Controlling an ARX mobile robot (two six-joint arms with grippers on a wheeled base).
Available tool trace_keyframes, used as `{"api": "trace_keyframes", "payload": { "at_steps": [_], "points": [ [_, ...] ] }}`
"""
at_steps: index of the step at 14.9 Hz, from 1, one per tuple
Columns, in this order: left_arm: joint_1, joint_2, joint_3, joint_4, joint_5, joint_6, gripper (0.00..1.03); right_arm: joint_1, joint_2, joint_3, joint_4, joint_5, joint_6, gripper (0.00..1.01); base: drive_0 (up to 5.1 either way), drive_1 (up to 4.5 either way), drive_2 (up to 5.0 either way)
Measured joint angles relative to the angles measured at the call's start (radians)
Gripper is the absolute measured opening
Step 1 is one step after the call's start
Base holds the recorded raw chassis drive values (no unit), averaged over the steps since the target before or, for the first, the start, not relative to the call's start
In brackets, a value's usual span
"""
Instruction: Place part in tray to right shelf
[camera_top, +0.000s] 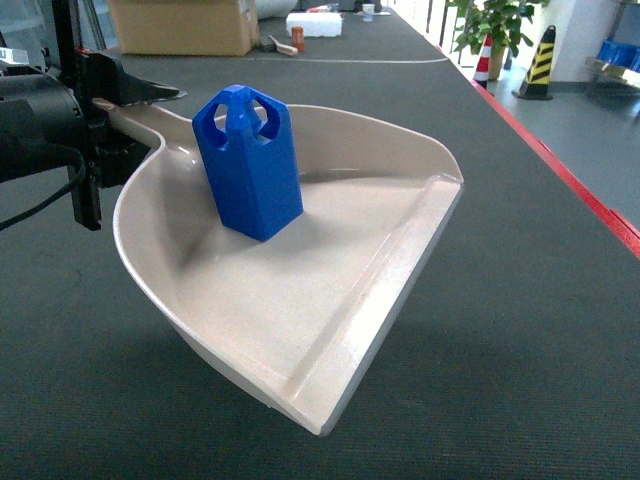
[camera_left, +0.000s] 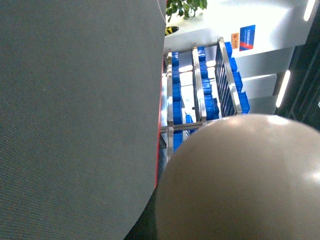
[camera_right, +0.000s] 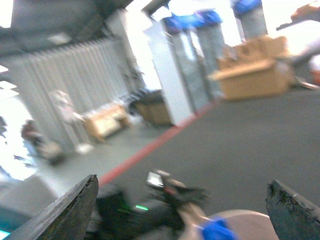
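The cream tray (camera_top: 300, 300) hangs tilted above the dark carpet, and my left gripper (camera_top: 135, 100) is shut on its stub handle at the left. The blue part (camera_top: 250, 170) stands upright inside the tray near the handle end. In the left wrist view the tray's rounded underside (camera_left: 240, 180) fills the lower right and hides the jaws. Beyond it stands the right shelf (camera_left: 195, 95), a steel rack with blue crates (camera_left: 210, 107). The right wrist view is blurred: my right gripper (camera_right: 182, 182) is open and empty, looking over the part (camera_right: 217, 231) and tray (camera_right: 245, 220).
A red line (camera_top: 570, 180) edges the carpet on the right. Beyond it are a striped cone (camera_top: 541, 62) and a potted plant (camera_top: 495, 25). A cardboard box (camera_top: 185, 22) and a white box (camera_top: 313, 23) sit at the far end of the carpet.
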Motion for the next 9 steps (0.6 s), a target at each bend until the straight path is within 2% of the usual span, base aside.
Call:
{"api": "trace_keyframes", "payload": {
  "at_steps": [1, 2, 3, 4, 5, 6, 7, 8, 9],
  "points": [
    [0.0, 0.0, 0.0, 0.0, -0.001, 0.0, 0.16, 0.074, -0.185, -0.056, 0.07, -0.068, 0.146, 0.98, 0.0, 0.0, 0.0],
    [0.001, 0.0, 0.0, 0.0, -0.001, 0.0, 0.16, 0.21, -0.358, -0.078, 0.107, -0.034, 0.288, 0.98, 0.0, 0.0, 0.0],
    [0.001, 0.0, 0.0, 0.0, 0.0, 0.0, 0.16, 0.338, -0.422, -0.069, 0.211, 0.032, 0.369, 0.98, 0.0, 0.0, 0.0],
    [0.001, 0.0, 0.0, 0.002, -0.001, 0.0, 0.16, 0.439, -0.374, -0.049, 0.246, 0.168, 0.404, 0.98, 0.0, 0.0, 0.0],
    [-0.006, 0.0, 0.0, -0.001, 0.001, 0.0, 0.16, 0.515, -0.271, -0.076, 0.252, 0.318, 0.403, 0.98, 0.0, 0.0, 0.0],
    [-0.017, 0.0, -0.002, -0.002, 0.006, 0.0, 0.16, 0.527, -0.24, -0.077, 0.256, 0.402, 0.377, 0.98, 0.0, 0.0, 0.0],
    [-0.005, -0.001, -0.005, -0.005, 0.002, 0.0, 0.16, 0.525, -0.282, -0.105, 0.217, 0.484, 0.338, 0.98, 0.0, 0.0, 0.0],
    [0.013, -0.001, -0.005, 0.001, -0.009, 0.0, 0.16, 0.528, -0.348, -0.163, 0.176, 0.607, 0.217, 0.98, 0.0, 0.0, 0.0],
    [0.012, -0.001, -0.005, 0.0, -0.011, 0.0, 0.16, 0.525, -0.352, -0.167, 0.157, 0.667, 0.119, 0.98, 0.0, 0.0, 0.0]
  ]
}}
